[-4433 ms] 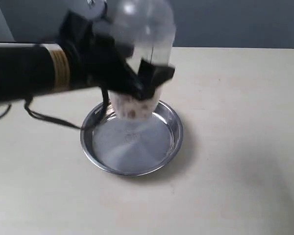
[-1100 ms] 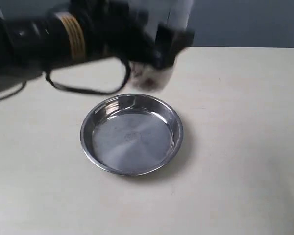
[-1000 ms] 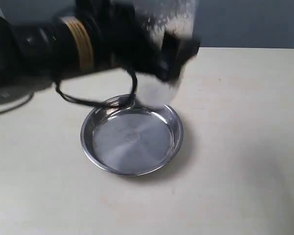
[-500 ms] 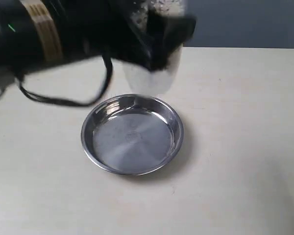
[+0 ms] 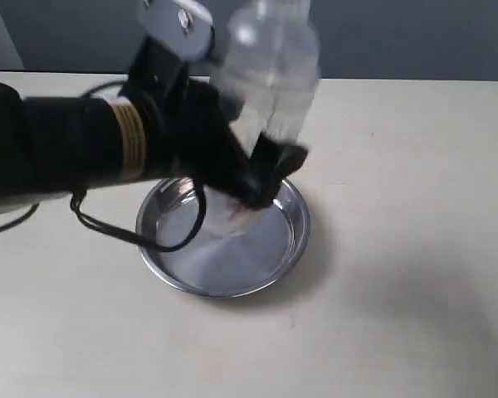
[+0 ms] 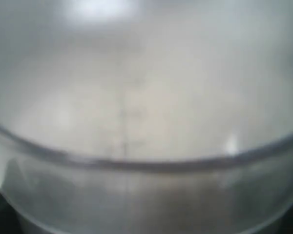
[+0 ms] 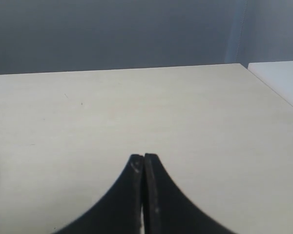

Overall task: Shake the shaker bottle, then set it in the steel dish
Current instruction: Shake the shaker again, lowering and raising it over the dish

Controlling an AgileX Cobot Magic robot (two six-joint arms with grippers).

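Observation:
The clear frosted shaker bottle (image 5: 270, 70) is held in the air, blurred by motion, its cap up and its base low over the steel dish (image 5: 286, 249). My left gripper (image 5: 261, 170) is shut on the bottle's lower body, and brownish beads show near the base. In the left wrist view the bottle (image 6: 146, 117) fills most of the picture and the finger tips show at both lower corners. The round shiny dish lies flat on the table with nothing resting in it. My right gripper (image 7: 144, 158) is shut on nothing over bare tabletop, out of the exterior view.
A black cable (image 5: 133, 236) loops from the left arm down across the dish's left rim. The beige table (image 5: 398, 207) stretches to the right of the dish, and its far right corner (image 7: 244, 66) shows in the right wrist view.
The left arm has swung the bottle up and down over the dish; now the bottle has dropped, with its base low over the dish. The dish and right gripper have not moved.

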